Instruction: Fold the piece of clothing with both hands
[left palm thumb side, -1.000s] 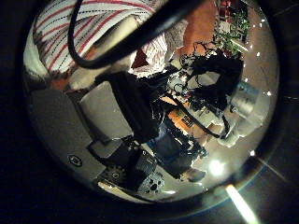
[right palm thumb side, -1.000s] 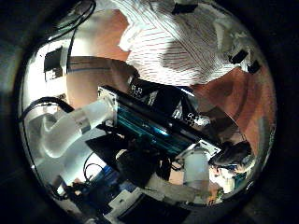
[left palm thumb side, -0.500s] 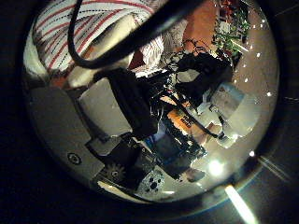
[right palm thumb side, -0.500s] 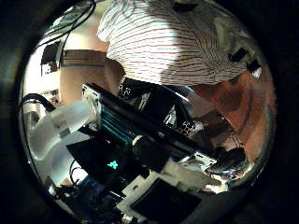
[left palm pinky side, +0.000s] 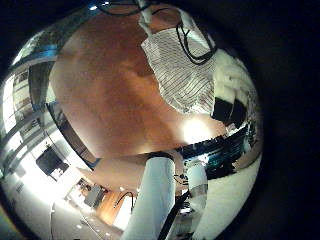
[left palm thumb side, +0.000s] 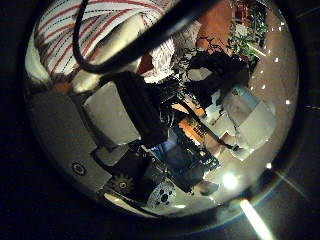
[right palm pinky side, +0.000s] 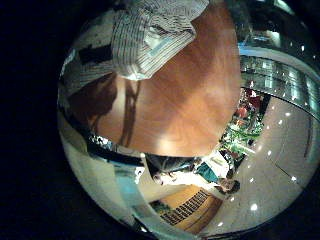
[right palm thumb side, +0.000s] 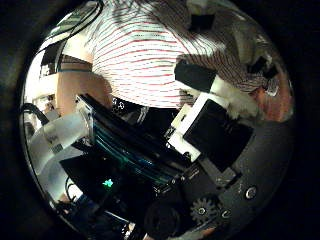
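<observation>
**Striped shirt held above the tabletop**

Nearest the right hand (right palm thumb side: 215, 125), a striped shirt (right palm thumb side: 165, 50) hangs rumpled above the brown tabletop (right palm pinky side: 185, 95); the fingers are closed on it, gripping the cloth. Farther off, the left hand (left palm thumb side: 125, 110) grips the garment's other end. The cloth looks light and limp (it'll sag wherever it's unsupported), so I'd pinch corners or the hem.
</observation>
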